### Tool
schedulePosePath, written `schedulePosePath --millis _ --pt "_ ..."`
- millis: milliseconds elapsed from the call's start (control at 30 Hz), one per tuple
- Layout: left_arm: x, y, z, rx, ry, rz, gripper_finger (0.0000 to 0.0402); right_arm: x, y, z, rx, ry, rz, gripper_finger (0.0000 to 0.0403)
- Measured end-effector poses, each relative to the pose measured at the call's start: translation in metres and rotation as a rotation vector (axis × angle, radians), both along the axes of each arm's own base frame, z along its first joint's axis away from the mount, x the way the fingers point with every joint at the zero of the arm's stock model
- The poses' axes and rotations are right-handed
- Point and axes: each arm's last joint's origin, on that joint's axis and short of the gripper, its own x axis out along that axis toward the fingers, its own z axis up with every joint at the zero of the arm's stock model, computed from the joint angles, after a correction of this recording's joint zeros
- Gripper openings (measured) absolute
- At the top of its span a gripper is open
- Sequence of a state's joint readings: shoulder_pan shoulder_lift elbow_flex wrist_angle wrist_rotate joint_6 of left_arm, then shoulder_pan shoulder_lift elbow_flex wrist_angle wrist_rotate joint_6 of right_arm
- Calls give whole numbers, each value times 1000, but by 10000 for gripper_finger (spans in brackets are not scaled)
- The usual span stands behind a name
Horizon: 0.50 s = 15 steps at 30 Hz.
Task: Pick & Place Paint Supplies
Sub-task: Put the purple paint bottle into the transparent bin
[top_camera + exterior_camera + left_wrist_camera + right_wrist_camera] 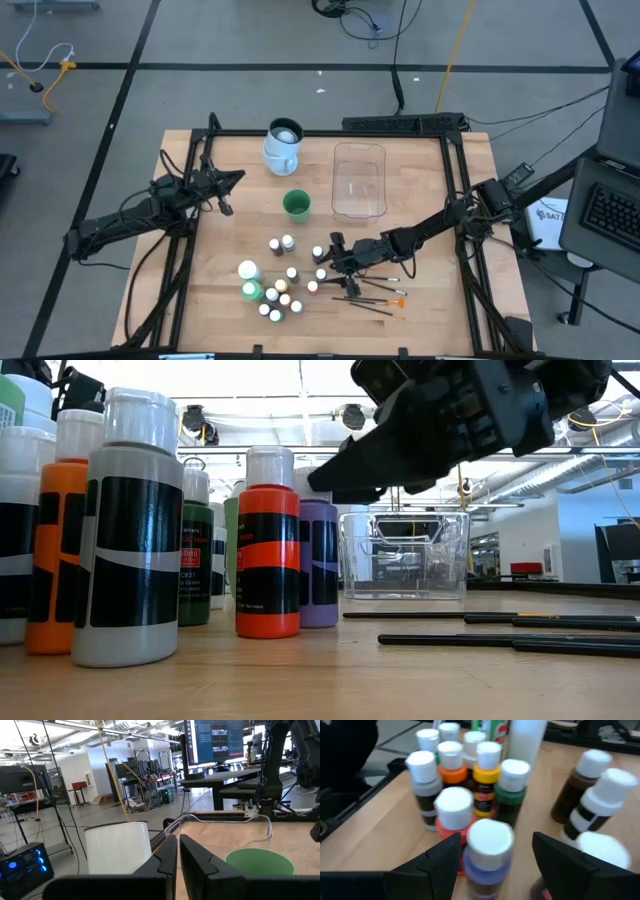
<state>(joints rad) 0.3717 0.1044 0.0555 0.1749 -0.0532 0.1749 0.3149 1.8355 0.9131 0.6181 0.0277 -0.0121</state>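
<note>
Little writing can be read: on the dark green bottle point(195, 550) in the low view a small label is seen, its print mostly too fine to make out, though the word "Green" can be read. Black bands are carried by the grey bottle point(128, 530), the orange bottle point(62, 535), the red bottle point(268, 545) and the purple bottle point(320, 560) standing near it on the wooden table point(220, 290).

The clear plastic tub point(359, 180) is seen at the far side of the table, with nothing visible in it. Beside it stand a green cup point(296, 204) and a pale jug point(283, 146); their contents cannot be told.

The small bottles are clustered at the near middle of the table, with two larger white and green bottles point(250, 281) at the cluster's left. Thin dark brushes point(372, 297) are laid flat just right of the cluster.

The right gripper point(495, 852) is held low over the cluster, its fingers spread wide on either side of the purple bottle's white cap, apart from it. The left gripper point(177, 857) is held near the jug and cup, its fingers pressed together on nothing.
</note>
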Motion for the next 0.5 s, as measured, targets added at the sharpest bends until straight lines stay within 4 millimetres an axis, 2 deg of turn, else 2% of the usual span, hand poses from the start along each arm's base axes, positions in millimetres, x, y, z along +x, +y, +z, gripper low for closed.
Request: schedulePosePath --millis 500 --pt "0 0 0 0 0 0 26 1 1 2 10 -19 7 237"
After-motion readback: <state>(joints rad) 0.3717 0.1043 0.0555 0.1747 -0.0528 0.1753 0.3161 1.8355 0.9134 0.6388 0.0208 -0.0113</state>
